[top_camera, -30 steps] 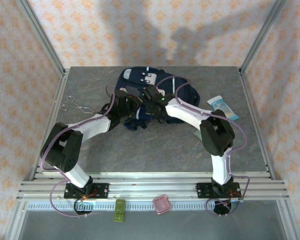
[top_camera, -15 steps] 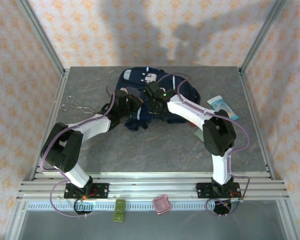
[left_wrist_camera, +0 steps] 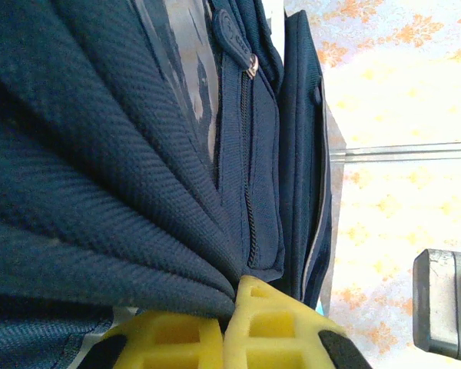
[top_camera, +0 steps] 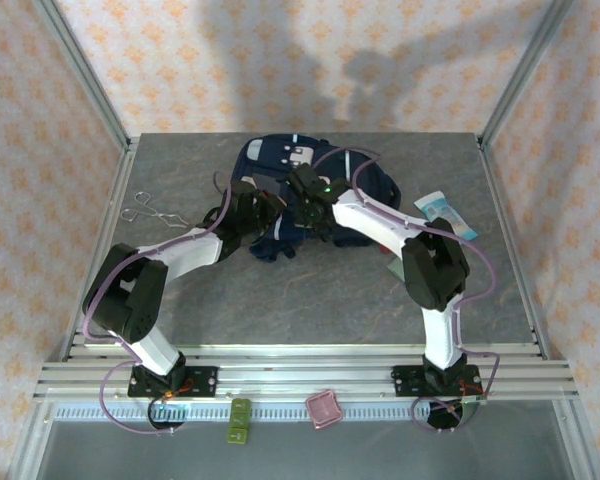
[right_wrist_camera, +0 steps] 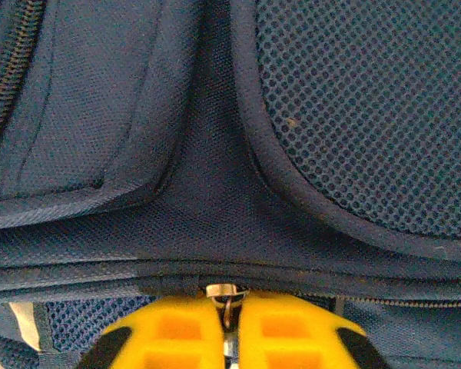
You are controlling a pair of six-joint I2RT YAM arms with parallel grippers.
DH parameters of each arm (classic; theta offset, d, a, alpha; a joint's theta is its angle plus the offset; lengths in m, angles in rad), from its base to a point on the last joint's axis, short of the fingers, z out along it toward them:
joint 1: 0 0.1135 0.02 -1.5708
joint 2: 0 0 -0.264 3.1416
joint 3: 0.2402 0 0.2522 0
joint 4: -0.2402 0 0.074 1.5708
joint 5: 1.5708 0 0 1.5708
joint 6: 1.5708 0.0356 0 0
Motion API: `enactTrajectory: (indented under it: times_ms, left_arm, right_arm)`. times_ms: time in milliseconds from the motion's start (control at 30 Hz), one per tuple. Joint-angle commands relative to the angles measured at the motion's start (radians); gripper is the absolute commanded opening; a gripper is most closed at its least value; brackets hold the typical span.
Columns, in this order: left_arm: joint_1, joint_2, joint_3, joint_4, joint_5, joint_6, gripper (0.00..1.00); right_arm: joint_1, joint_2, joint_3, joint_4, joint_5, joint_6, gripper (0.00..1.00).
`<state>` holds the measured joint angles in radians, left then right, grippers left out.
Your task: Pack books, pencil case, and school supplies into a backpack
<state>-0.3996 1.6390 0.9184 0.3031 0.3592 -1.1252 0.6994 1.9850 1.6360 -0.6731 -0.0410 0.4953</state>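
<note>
Seen from above, the right arm's elbow has swung slightly toward the right of the frame. The navy backpack (top_camera: 280, 160), slumped at the upper centre of the table (top_camera: 310, 300), has barely shifted. The small move suggests a zip is being worked, though whether open or closed is unclear.

The right gripper (right_wrist_camera: 229, 311) has its yellow pads pressed together on a small metal zipper pull (right_wrist_camera: 225, 294). The left gripper (left_wrist_camera: 232, 304) is clamped on a thick fold of the backpack's coarse twill, likely bracing it.

Around the grips lie dotted mesh panels, rounded piped seams and fine zipper teeth.
</note>
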Motion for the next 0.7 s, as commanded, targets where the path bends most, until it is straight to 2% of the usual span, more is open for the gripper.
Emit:
enactTrajectory:
  times_ms: [0, 233, 467, 667]
  left_arm:
    - [-0.010, 0.002, 0.019, 0.049, 0.008, 0.022, 0.00]
    - [0.015, -0.010, 0.010, 0.034, -0.011, 0.040, 0.00]
    - [0.057, -0.033, 0.004, -0.020, -0.055, 0.090, 0.00]
    - [0.086, -0.038, 0.004, -0.043, -0.076, 0.118, 0.00]
  right_arm:
    - [-0.006, 0.007, 0.012, 0.019, 0.044, 0.007, 0.01]
    - [-0.041, -0.056, -0.103, -0.004, 0.086, -0.039, 0.00]
    - [-0.168, -0.152, -0.261, 0.015, 0.117, -0.079, 0.00]
    - [-0.222, -0.167, -0.269, 0.015, 0.223, -0.114, 0.00]
